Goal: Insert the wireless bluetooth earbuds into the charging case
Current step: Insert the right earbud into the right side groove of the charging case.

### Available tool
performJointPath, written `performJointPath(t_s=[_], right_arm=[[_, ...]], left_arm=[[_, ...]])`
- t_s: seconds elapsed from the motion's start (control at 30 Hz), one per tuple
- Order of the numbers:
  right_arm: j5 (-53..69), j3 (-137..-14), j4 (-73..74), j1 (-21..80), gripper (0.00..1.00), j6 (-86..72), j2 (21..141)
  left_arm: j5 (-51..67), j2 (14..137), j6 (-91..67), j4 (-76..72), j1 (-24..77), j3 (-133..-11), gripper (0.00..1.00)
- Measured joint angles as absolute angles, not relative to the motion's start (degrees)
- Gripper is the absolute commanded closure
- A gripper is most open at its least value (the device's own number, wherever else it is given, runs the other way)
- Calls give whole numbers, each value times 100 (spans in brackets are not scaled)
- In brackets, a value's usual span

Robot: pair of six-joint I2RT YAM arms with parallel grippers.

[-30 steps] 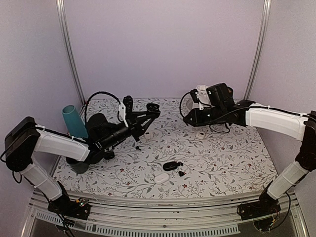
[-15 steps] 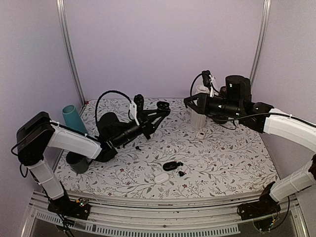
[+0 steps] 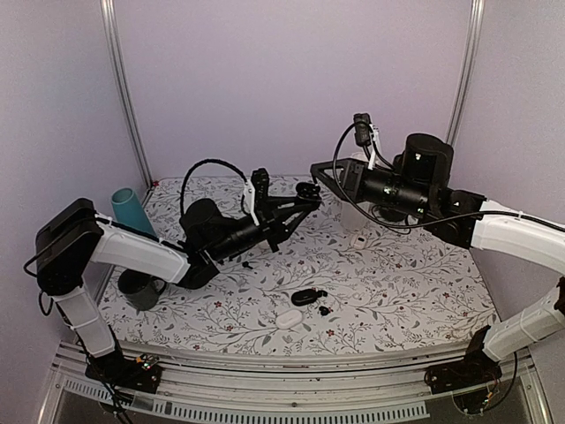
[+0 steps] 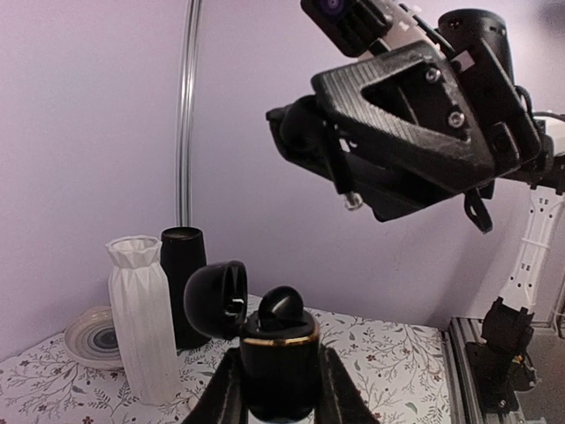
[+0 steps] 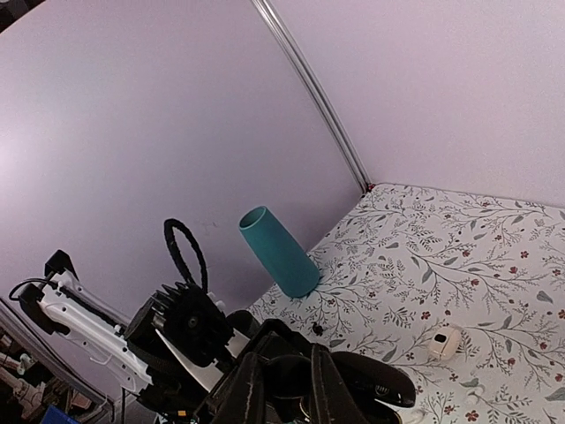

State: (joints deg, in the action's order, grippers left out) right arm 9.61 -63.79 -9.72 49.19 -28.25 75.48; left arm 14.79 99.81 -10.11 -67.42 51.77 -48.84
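My right gripper (image 3: 322, 172) hangs close above the charging case (image 4: 281, 353) held up in my left gripper (image 3: 306, 193), leaving a narrow gap. A white vase (image 4: 141, 322) and a black vase (image 4: 184, 283) block the table's (image 3: 424, 300) back edge, and a teal vase (image 3: 131, 215) and a mug (image 3: 141, 288) block its left edge. The front right corner lies open.

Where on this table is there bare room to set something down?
Bare cloth right of the black case lying near the front, toward the table edge; also between the mug and white case. Crowded at the back, around the white vase.
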Motion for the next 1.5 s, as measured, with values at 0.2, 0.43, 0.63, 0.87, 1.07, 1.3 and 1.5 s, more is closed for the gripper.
performJointPath(t_s=[0.2, 0.43, 0.63, 0.87, 1.07, 1.3, 1.5], right_arm=[[958, -6379, -1192, 5078, 94, -2718, 7625], [956, -6281, -1323, 5168, 94, -2630, 7723], [950, -6145, -1487, 5175, 94, -2585, 7723], [932, -6040, -1651, 5175, 94, -2585, 7723], [910, -5957, -1739, 5175, 94, -2585, 7721], [886, -5937, -1828, 5175, 94, -2585, 7721], [884, -5927, -1857, 5175, 93, -2587, 7721]], left_arm=[[1608, 10016, -991, -6702, 5214, -4960, 100], [1761, 10016, -987, -6657, 5214, -5065, 100], [1890, 10016, -956, -6650, 5234, -5068, 100], [1977, 10016, -897, -6652, 5280, -5068, 100], [1994, 10012, -860, -6648, 5284, -5068, 100], [2012, 10005, -832, -6648, 5288, -5085, 100], [2010, 9990, -805, -6657, 5288, -5085, 100]])
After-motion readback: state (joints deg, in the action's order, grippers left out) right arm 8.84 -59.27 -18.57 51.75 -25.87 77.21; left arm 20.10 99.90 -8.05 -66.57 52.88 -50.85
